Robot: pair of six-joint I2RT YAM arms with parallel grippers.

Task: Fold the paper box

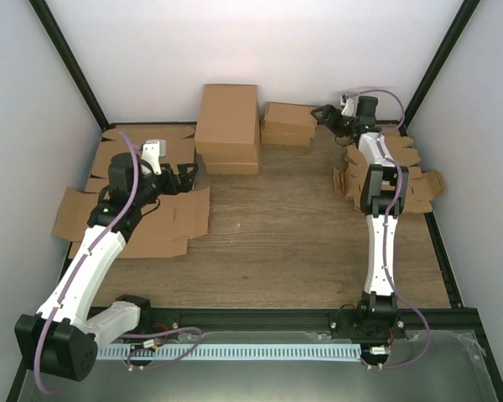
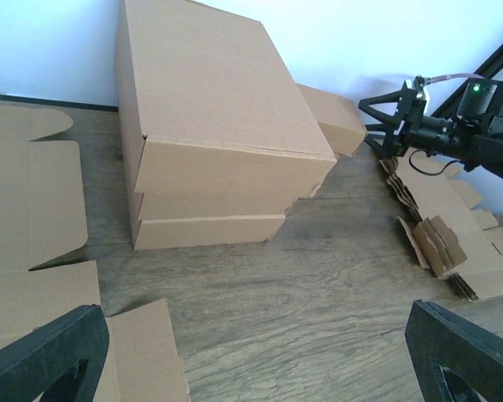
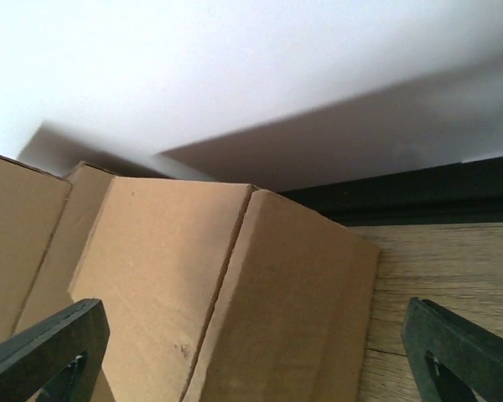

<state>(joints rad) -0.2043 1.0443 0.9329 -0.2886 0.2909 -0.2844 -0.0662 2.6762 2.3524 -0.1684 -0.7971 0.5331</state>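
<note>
A stack of small brown die-cut blanks (image 1: 388,173) lies at the right of the table under my right arm; it also shows in the left wrist view (image 2: 457,251). Two small folded boxes (image 1: 287,124) are stacked at the back. My right gripper (image 1: 324,114) is open just right of them. In the right wrist view the top folded box (image 3: 235,293) fills the space ahead of my open right gripper (image 3: 256,356), untouched. My left gripper (image 1: 184,177) is open and empty above the table; the left wrist view (image 2: 265,356) shows bare wood between its fingers.
A stack of larger brown cartons (image 1: 228,126) stands at the back centre, also in the left wrist view (image 2: 210,126). Big flat cardboard sheets (image 1: 163,222) lie at the left under my left arm. White walls and black frame posts enclose the table.
</note>
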